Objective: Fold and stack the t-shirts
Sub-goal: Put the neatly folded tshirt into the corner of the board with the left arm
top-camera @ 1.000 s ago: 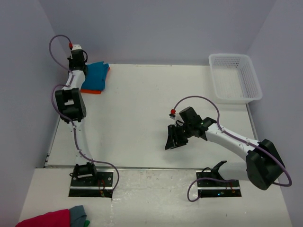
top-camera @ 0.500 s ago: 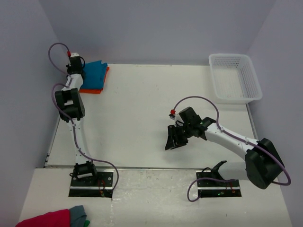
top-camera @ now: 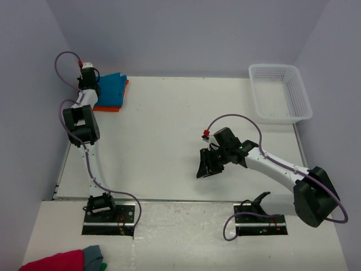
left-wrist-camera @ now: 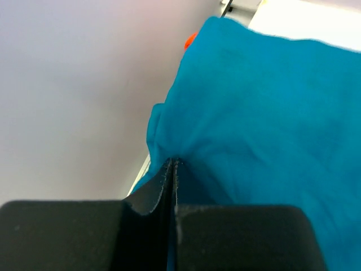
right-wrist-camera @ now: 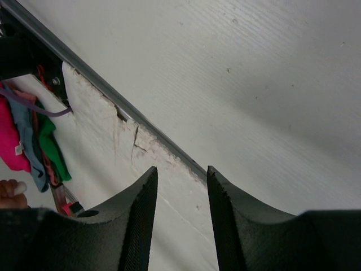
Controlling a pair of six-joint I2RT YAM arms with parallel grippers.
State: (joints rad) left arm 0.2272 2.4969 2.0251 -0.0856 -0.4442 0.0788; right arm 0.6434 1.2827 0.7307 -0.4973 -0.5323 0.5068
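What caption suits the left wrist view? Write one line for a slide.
Left gripper pinches a fold of the teal-blue t-shirt, a sliver of orange t-shirt behind.

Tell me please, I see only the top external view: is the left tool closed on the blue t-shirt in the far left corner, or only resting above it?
Observer: Closed. In the left wrist view the left tool is shut, pinching a fold of the teal t-shirt.
Operator: And the right tool, does it hold anything?
Observer: No. In the right wrist view the right tool is open, and between its fingers only the bare table shows.
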